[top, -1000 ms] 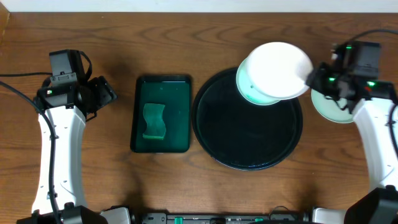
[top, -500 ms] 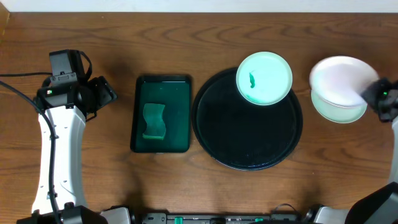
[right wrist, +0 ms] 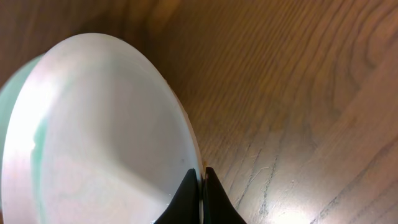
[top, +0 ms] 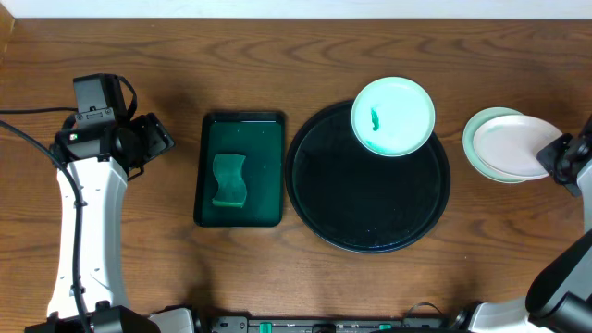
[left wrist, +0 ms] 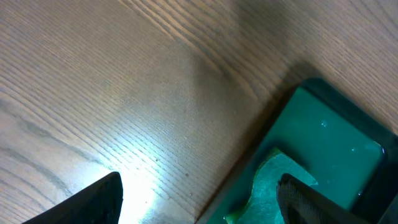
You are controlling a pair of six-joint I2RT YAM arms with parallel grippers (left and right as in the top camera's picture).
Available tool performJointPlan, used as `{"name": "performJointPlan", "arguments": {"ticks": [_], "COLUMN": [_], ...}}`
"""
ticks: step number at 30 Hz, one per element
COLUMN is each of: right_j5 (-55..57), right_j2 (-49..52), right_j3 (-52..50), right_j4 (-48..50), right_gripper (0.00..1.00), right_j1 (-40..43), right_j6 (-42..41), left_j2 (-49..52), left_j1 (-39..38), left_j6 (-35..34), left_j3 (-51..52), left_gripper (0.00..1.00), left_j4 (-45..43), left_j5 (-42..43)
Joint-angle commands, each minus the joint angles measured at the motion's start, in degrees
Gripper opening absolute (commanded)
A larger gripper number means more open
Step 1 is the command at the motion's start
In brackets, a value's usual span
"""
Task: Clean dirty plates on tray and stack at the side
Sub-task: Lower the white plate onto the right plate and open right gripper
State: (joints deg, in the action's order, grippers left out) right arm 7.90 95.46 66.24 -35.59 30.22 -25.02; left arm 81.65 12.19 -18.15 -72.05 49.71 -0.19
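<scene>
One pale mint plate [top: 393, 116] with a small green smear lies on the far right part of the round black tray [top: 365, 227]. To the tray's right, a clean white plate [top: 518, 148] hangs just over another mint plate [top: 476, 148] on the table. My right gripper [top: 561, 157] is shut on the white plate's rim [right wrist: 194, 163], its fingertips [right wrist: 186, 193] pinching the edge. My left gripper [left wrist: 199, 199] is open above bare wood, left of the green tray, with nothing between its fingers.
A dark green rectangular tray [top: 270, 129] holding a green sponge [top: 230, 180] lies left of the black tray. In the left wrist view its corner [left wrist: 311, 87] and the sponge [left wrist: 267, 180] show beside the right finger.
My right gripper carried the white plate off the black tray to the right and lowered it over the plate on the table, uncovering the smeared plate. The left arm has stayed still.
</scene>
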Motion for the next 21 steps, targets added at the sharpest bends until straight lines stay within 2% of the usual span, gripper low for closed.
{"name": "performJointPlan", "arguments": {"ticks": [1,2,3,7,10,15,21], "right_j5": [0.85,0.39,0.13,-0.74,-4.46,-11.08,-11.19], "right_j2": [1.75,2.01,2.14,2.21,2.21,2.21,2.21], "right_j3": [-0.2,-0.2,-0.2,-0.2,-0.2,-0.2,-0.2], "right_j4": [0.76,1.05,1.14,1.16,1.6,2.49,3.26], "right_gripper": [0.02,0.04,0.12,0.47,0.62,0.67,0.71], "right_j1": [0.33,0.33,0.33,0.09,0.07,-1.25,-5.97], "right_j6": [-0.63,-0.63,-0.61,-0.5,2.38,7.65,10.95], "left_j2": [-0.04,-0.04,-0.04,-0.04,-0.04,-0.04,-0.04], "left_j1": [0.17,0.17,0.17,0.17,0.17,0.17,0.17], "left_j6": [-0.09,-0.09,-0.09,-0.09,-0.09,-0.09,-0.09], "left_j3": [-0.61,-0.61,-0.61,-0.61,-0.61,-0.61,-0.61], "left_gripper": [0.79,0.79,0.8,0.8,0.79,0.79,0.8], "left_j4": [0.22,0.22,0.22,0.22,0.22,0.22,0.22], "left_j5": [-0.5,-0.5,-0.5,-0.5,-0.5,-0.5,-0.5]}}
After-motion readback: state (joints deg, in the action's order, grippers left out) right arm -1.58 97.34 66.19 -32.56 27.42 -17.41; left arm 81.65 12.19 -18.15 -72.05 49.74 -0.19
